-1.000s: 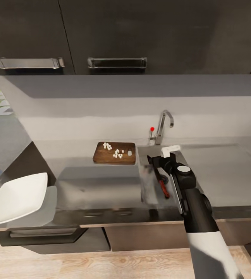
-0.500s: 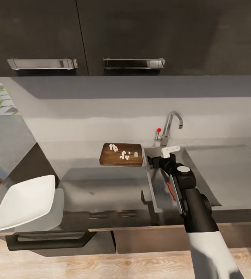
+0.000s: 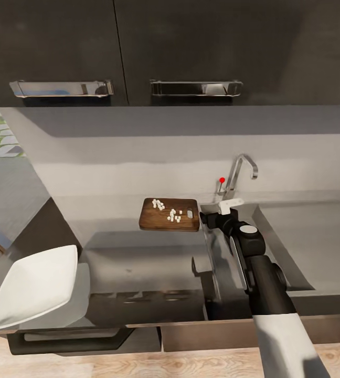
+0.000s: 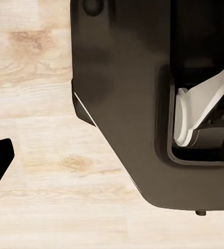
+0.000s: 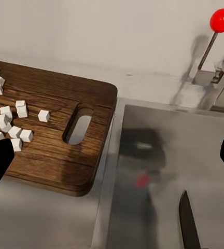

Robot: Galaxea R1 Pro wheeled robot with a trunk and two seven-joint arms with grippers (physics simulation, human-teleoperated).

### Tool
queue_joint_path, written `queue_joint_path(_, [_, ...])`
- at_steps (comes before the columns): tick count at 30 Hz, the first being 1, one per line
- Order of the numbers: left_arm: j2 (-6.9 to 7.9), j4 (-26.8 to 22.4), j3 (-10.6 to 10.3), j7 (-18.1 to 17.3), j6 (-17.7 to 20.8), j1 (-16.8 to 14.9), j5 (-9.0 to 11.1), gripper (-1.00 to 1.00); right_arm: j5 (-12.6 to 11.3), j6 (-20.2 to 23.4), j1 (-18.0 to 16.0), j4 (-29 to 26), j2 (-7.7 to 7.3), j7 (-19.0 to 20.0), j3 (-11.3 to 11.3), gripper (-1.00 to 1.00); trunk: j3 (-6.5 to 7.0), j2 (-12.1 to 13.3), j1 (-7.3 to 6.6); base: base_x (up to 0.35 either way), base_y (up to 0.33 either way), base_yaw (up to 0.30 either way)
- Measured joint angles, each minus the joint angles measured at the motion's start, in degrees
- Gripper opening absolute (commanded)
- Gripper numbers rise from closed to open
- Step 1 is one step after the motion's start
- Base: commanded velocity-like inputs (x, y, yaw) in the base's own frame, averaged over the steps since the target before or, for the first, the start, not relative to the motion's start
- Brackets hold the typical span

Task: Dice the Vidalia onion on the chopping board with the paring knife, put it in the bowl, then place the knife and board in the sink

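Two hands spread wide, empty: right hand [image 5: 112,158] over the sink [image 5: 195,135], left hand [image 4: 112,155] over the floor. Knife [image 5: 190,223] lies in the sink. Over the last second the whole robot shifted. Dice [image 3: 172,213] remain on the board [image 3: 162,220]; bowl [image 3: 33,286] still empty, so transfer pending.

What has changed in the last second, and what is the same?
The camera moved, so the scene shifted right in the head view. The right end effector, empty, now hangs over the sink edge nearest the chopping board, not mid-basin. Nothing was released. The diced onion stays on the board; the bowl stays empty.
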Motion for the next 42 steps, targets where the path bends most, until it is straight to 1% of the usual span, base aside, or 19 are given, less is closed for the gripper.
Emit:
queue_joint_path(11, [-0.02,0.3,0.0,0.0,-0.1,0.0,0.0,1.00,0.0,0.0,0.0,0.8,0.18,-0.1,0.0,1.00,0.00,0.0,0.00,0.006,0.007,0.000])
queue_joint_path(20, [-0.05,0.3,0.0,0.0,-0.1,0.0,0.0,1.00,0.0,0.0,0.0,1.7,0.26,-0.3,0.0,1.00,0.00,0.0,-0.01,0.182,0.166,0.000])
queue_joint_path(31, [-0.01,0.3,-0.1,0.0,-0.3,0.0,0.0,1.00,0.0,0.0,0.0,2.2,0.33,-0.4,-0.1,1.00,0.00,0.0,0.00,0.012,0.009,0.000])
queue_joint_path(34, [0.00,0.5,-0.1,0.0,-0.3,0.0,0.0,1.00,0.0,0.0,0.0,4.0,0.44,-2.5,-0.2,1.00,0.00,0.0,0.00,0.000,0.000,0.000])
queue_joint_path(35, [0.01,1.0,0.0,0.0,-0.3,0.0,0.1,1.00,0.0,0.0,0.0,4.4,0.62,-4.0,-0.2,1.00,0.00,0.0,0.00,0.000,0.000,0.000])
queue_joint_path(38, [0.01,2.2,0.0,0.0,-0.3,0.0,0.0,1.00,0.1,-0.1,0.0,6.9,1.79,-7.9,-0.4,1.00,0.00,0.0,0.00,0.000,0.000,0.000])
queue_joint_path(40, [0.01,2.5,0.1,0.0,-0.3,0.0,0.0,1.00,0.3,-0.6,-0.3,11.4,2.06,-10.0,-0.4,1.00,0.00,0.0,0.00,0.000,0.000,0.000])
queue_joint_path(42, [0.01,2.6,0.1,0.0,-0.3,0.0,0.0,1.00,0.4,-2.1,-1.2,16.4,2.11,-10.7,-0.5,1.00,0.00,0.0,0.00,0.000,0.000,0.000])
